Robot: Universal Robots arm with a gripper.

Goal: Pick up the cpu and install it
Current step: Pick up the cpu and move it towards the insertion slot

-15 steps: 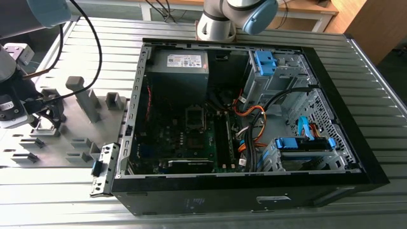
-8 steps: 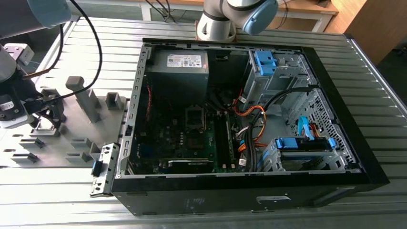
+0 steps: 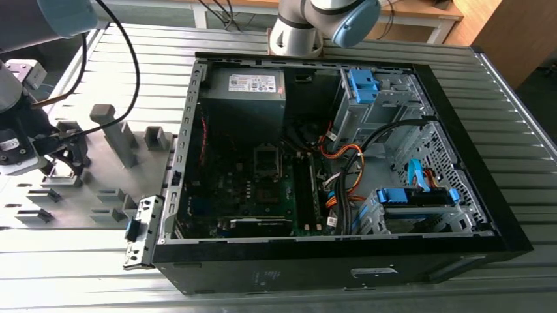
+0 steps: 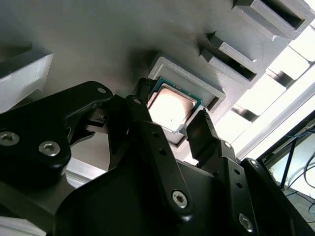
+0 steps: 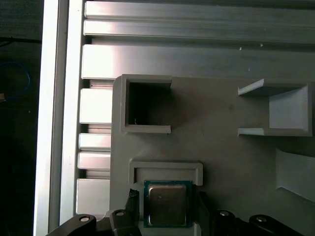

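The cpu [image 5: 167, 203] is a small square chip with a silver top and a green rim, lying flat in a raised frame on the grey fixture plate [image 5: 221, 152]. My gripper [image 5: 167, 199] stands right over it. One black fingertip [image 5: 133, 196] is at each of two opposite edges of the chip, with a thin gap showing on either side, so the gripper is open. The cpu [image 4: 170, 106] and the gripper [image 4: 171, 113] around it appear the same way in the second wrist view. In the exterior view the gripper [image 3: 62, 166] hangs over the plate at the far left.
The open computer case [image 3: 487, 215] takes up the middle and right, with the motherboard socket [image 3: 268, 160], a power supply [image 3: 244, 88] and orange cables [image 3: 344, 179] inside. The fixture plate [image 3: 96, 189] carries several upright grey holders [image 3: 117, 140]. Another robot base [image 3: 301, 29] stands behind the case.
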